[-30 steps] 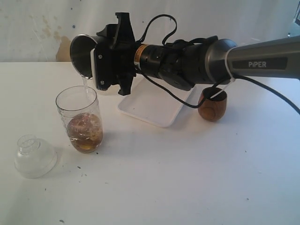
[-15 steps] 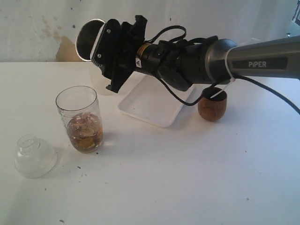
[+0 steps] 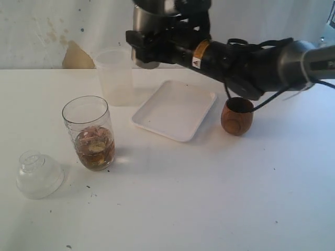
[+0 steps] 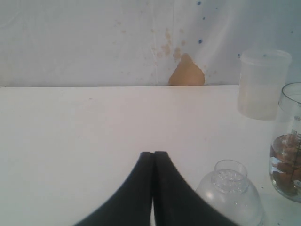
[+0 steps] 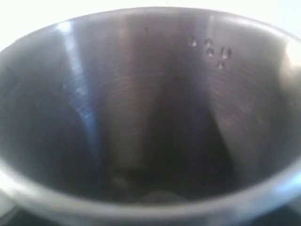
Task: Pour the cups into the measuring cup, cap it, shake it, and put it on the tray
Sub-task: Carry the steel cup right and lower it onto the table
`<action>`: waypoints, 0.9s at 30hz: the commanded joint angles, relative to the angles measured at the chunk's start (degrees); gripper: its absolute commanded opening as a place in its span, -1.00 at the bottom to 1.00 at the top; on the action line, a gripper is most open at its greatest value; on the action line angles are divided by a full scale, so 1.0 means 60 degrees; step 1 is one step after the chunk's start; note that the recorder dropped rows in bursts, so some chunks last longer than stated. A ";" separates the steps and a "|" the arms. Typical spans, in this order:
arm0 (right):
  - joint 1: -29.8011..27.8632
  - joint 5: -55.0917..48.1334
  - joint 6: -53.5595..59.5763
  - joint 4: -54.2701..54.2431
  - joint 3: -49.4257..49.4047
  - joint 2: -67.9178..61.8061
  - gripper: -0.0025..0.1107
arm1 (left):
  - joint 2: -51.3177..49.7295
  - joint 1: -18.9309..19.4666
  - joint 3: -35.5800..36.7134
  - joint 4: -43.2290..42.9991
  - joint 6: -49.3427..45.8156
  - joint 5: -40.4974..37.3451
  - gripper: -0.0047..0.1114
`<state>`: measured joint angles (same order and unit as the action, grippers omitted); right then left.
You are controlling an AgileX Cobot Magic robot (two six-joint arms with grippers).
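Two grippers work at a white table (image 3: 209,198). Right gripper (image 3: 149,44) clamps a tapered stainless-steel tumbler (image 3: 142,20), held upright in the air beyond the flat white rectangular tray (image 3: 175,112). Tall clear measuring cup (image 3: 89,130), part-filled with brown liquid, stands left of the tray. Left gripper (image 4: 153,155) has its jaws pressed together, empty, near a clear domed cap (image 4: 229,197).

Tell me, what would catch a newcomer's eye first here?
A black robot arm reaches in from the right, its jaws holding a steel tumbler high at the back. Front left, a clear measuring cup holds brownish liquid, a domed cap lying beside it on the white table.
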<state>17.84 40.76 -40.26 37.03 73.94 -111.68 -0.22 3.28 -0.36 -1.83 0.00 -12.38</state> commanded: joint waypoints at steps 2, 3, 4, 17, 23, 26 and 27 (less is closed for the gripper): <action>-0.1252 0.1009 -0.1185 0.1795 -0.1197 0.0630 -0.96 | 0.0037 -0.0006 0.0059 0.0009 0.0000 0.0117 -0.92; -0.1469 0.0986 -0.1185 0.2070 -0.1449 0.0732 -0.96 | 0.0037 -0.0006 0.0059 0.0009 0.0000 0.0117 -0.92; -0.1685 0.0940 -0.1185 0.2297 -0.1707 0.0846 -0.96 | 0.0037 -0.0006 0.0059 0.0009 0.0000 0.0117 -0.92; -0.4715 0.1798 -0.0826 0.4126 -0.4548 0.2439 -0.96 | 0.0037 -0.0006 0.0059 0.0009 0.0000 0.0117 -0.92; -0.4768 0.3628 0.0395 0.4309 -0.6326 0.2505 -0.96 | 0.0037 -0.0006 0.0059 0.0009 0.0000 0.0117 -0.92; -0.4749 0.3570 0.2353 0.4917 -0.7243 0.2397 -0.96 | 0.0037 -0.0006 0.0059 0.0009 0.0000 0.0117 -0.92; -0.4749 0.3596 0.2859 0.4769 -0.7477 0.2261 -0.96 | 0.0037 -0.0006 0.0059 0.0009 0.0000 0.0117 -0.92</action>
<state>-10.37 60.16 -31.22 65.67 32.07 -97.45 -0.22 3.28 -0.36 -1.83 0.00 -12.38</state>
